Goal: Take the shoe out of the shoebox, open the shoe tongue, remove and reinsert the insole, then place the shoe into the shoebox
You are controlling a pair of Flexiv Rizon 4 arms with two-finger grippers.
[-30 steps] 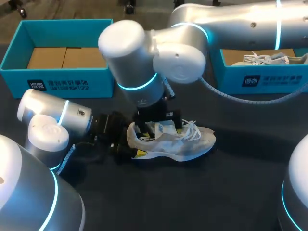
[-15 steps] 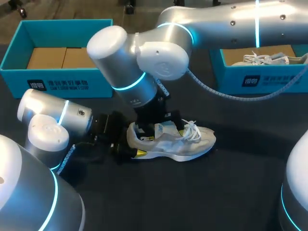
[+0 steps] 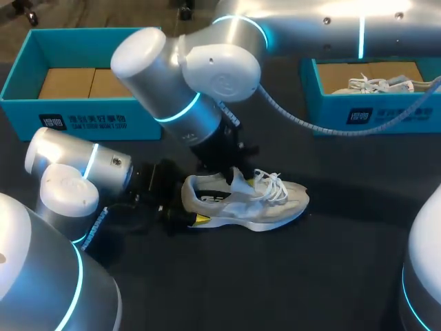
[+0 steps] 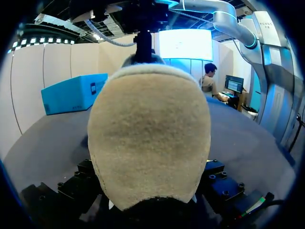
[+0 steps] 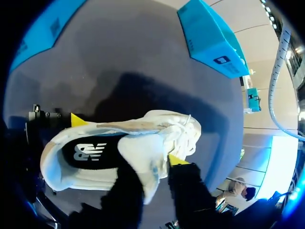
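Note:
A white shoe [image 3: 265, 207] lies on its sole on the dark table, toe to the right. My left gripper [image 3: 196, 205] is shut on its heel from the left, one yellow tip showing at the near side. The heel [image 4: 150, 138] fills the left wrist view. My right arm reaches in from the upper right past the middle. Its gripper [image 3: 231, 181] comes down over the shoe's opening and is shut on the shoe tongue [image 5: 147, 164], which stands pinched between its fingers [image 5: 183, 183]. The black insole [image 5: 88, 152] lies inside the shoe.
A teal shoebox [image 3: 83, 114] with brown cardboard inside stands at the back left. A second teal box [image 3: 372, 114] at the back right holds another white shoe [image 3: 382, 84]. My right arm's big elbow hangs over the table's middle.
My right gripper has closed on the tongue above the shoe's opening, and the arm's elbow has swung left. The left arm and the shoe have kept still.

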